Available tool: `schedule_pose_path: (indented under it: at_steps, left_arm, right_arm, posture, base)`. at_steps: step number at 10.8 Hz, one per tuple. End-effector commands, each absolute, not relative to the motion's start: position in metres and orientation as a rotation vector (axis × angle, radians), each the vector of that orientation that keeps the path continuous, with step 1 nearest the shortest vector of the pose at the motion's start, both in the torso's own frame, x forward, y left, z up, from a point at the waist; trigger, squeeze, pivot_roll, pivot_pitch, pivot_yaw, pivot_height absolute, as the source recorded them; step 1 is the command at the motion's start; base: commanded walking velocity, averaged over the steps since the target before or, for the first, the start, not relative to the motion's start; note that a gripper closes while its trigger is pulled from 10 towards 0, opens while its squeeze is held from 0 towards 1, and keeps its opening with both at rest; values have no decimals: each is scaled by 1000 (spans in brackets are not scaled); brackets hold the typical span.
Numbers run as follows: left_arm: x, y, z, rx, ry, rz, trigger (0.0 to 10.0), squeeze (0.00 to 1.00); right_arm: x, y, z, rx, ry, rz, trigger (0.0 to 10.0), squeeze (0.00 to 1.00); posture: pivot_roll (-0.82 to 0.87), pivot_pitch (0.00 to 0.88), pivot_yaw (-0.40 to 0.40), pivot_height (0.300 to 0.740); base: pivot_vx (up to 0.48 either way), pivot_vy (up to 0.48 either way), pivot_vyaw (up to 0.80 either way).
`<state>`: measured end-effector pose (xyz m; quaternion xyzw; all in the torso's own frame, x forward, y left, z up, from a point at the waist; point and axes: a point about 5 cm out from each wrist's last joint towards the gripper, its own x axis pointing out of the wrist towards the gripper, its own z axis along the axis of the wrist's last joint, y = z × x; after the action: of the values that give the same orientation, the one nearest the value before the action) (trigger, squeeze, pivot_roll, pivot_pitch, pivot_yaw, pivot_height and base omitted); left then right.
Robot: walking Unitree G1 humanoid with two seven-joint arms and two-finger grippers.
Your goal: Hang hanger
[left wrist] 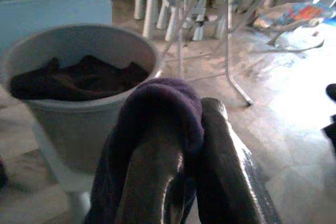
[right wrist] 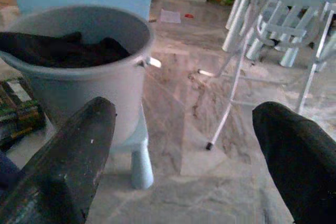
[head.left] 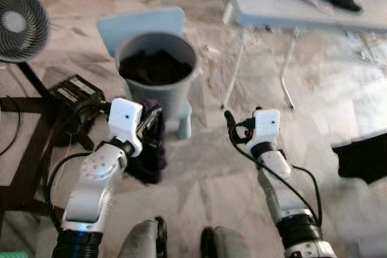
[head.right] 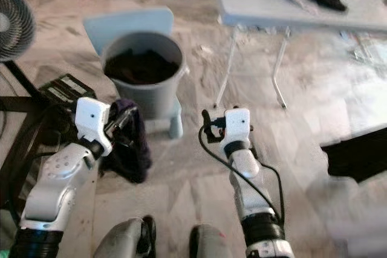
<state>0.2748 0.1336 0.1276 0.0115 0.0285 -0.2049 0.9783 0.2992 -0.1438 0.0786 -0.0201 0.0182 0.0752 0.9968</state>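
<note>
Clearly, the left gripper (head.left: pixel 151 126), at lower left of the frame, is closed on a dark purple garment (left wrist: pixel 157 129) hanging just beside the grey bucket (head.left: pixel 158 92). At centre, the right gripper (head.left: pixel 230 126) has its fingers (right wrist: pixel 79 156) spread wide and holds nothing. No hanger can be made out.

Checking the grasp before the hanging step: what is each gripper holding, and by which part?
The left gripper is shut on a dark purple garment, pinching a bunched upper fold while the rest hangs down. The right gripper holds nothing, jaws wide open.
</note>
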Motion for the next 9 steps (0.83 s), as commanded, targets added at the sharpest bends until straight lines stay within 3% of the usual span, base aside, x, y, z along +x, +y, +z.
schedule_pose_path:
  at_steps: [1,6,9]
  left_arm:
    - [275,130,133,25,20,-434,10000,0]
    - [276,131,134,24,15,-433,10000,0]
    - [277,131,134,29,14,-431,10000,0]
  right_arm:
    - [299,-147,78,-42,39,141,10000,0]
    - [301,-146,79,-40,38,138,10000,0]
    - [302,-146,79,-42,36,140,10000,0]
  posture:
    - [23,124,-91,740]
    - [21,136,-88,740]
    - [21,136,-88,740]
  base:
    - [341,0,0]
    - [425,0,-719]
    - [441,0,-163]
